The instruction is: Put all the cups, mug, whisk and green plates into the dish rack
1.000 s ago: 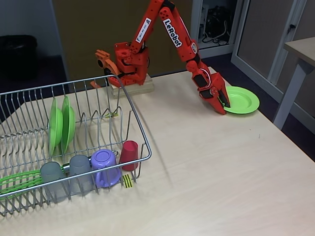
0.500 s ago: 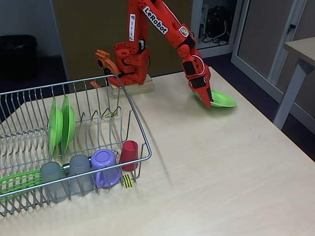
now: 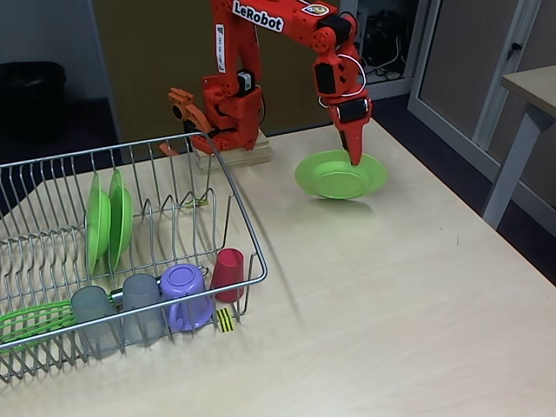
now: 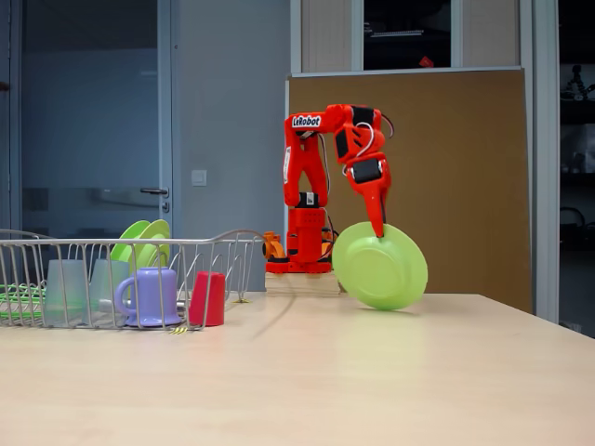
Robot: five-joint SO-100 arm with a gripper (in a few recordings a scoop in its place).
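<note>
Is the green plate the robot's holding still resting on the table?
No, the gripper holds the green plate by its rim, hanging tilted with its lower edge clear of the table.

Bright orange-red arm (image 3: pixel 261 26), white LeRobot label, black motors, thin cables.

Counter (image 3: pixel 391 304): pale wood-grain laminate, smooth, matt. Dish rack (image 3: pixel 130 156): bright metal wire, shiny. Held plate (image 3: pixel 340 176): lime-green plastic, smooth, slight sheen. Tumblers (image 3: pixel 94 320): frosted translucent grey plastic. Mug (image 3: pixel 184 295): lilac plastic. Arm, gripper (image 3: pixel 355 156): orange-red plastic, matt.
</note>
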